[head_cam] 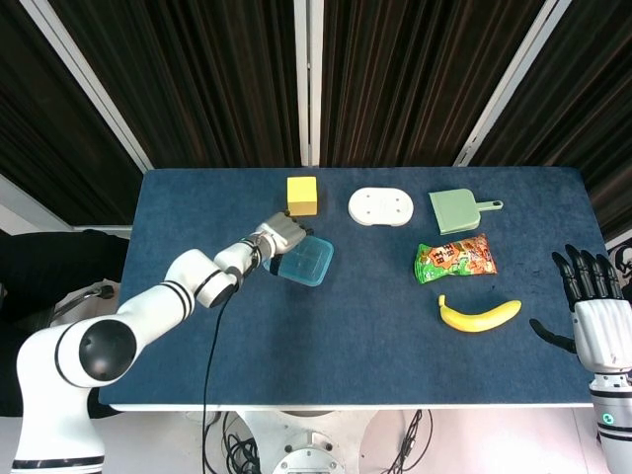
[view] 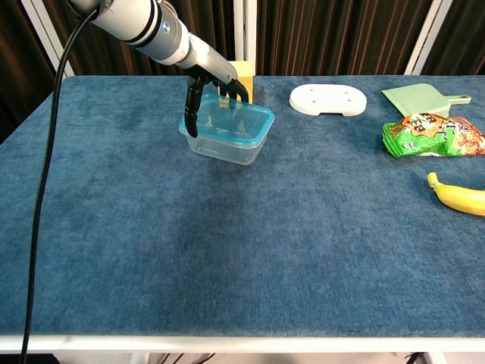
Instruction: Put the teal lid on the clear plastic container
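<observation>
Left hand reaches in w/ fingers curled down gripping teal lid atop clear plastic container, near desk's far edge. Only head view shows right hand: fingers spread, empty, off right edge.

Blue table: container, banana, snack bag.

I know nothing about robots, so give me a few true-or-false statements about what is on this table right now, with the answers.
1. The left hand is at the teal lid, which lies on the clear plastic container. True.
2. The banana lies inside the container. False: it lies on the table near the right side.
3. The right hand holds the snack bag. False: it holds nothing, off the table's right edge.
4. A yellow block sits behind the container. True.
</observation>
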Tool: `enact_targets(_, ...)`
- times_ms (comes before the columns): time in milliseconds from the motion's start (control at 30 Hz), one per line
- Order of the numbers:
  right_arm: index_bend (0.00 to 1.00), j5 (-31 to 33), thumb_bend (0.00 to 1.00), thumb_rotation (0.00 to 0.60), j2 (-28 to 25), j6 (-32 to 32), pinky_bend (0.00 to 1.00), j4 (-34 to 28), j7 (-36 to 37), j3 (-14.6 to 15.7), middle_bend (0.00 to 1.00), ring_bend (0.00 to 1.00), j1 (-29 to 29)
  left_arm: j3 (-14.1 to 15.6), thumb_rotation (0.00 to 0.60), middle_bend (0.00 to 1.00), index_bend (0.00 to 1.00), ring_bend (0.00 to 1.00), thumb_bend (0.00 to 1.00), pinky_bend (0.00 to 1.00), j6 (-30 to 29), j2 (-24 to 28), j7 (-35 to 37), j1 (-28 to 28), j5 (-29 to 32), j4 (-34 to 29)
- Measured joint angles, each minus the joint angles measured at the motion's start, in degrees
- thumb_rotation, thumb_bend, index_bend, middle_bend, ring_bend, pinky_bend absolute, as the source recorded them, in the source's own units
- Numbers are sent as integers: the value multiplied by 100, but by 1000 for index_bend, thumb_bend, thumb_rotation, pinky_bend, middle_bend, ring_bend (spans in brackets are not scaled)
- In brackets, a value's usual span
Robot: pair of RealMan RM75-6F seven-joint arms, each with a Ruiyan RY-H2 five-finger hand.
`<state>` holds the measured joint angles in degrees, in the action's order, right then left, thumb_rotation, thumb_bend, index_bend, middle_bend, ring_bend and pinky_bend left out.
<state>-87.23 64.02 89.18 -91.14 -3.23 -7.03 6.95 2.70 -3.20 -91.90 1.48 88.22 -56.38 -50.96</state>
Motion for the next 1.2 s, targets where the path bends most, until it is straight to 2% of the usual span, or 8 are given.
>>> enact_targets(167, 0, 4, 40, 600, -3, 23, 0, 3, 17, -4, 0, 0, -19, 106, 566, 132, 161, 30, 275, 20, 82, -2, 136, 76, -46, 5)
enact_targets(300, 0, -5, 40, 600, -5, 36, 0, 14, 40, -7, 0, 0, -27, 218, 567, 51, 50, 0, 183, 20, 108, 11, 251, 145, -55, -6)
enact_targets(467, 0, -6, 40, 600, -3, 30, 0, 25, 60, -4, 0, 0, -31, 378, 564, 1, 2, 0, 101, 20, -23, 15, 369, 207, -45, -28)
enact_targets(833, 0, -60, 41, 600, -17, 102, 0, 52, 139, 3, 0, 0, -72, 637, 553, 0, 0, 0, 72, 31, -554, 203, 458, 282, 223, -343)
enact_targets(1033, 0, -118, 40, 600, -18, 124, 0, 79, 183, 16, 0, 0, -76, 705, 557, 6, 28, 0, 44, 32, -1333, 579, 333, 195, 573, -1116)
enact_targets(1100, 0, -147, 40, 600, -17, 133, 0, 86, 196, 21, 0, 0, -75, 731, 553, 63, 99, 0, 34, 33, -1666, 742, 212, 147, 714, -1495)
enact_targets(1200, 0, -188, 41, 600, -18, 158, 0, 88, 200, 30, 0, 0, -79, 803, 558, 112, 120, 0, 28, 36, -2064, 969, -71, 93, 973, -2067)
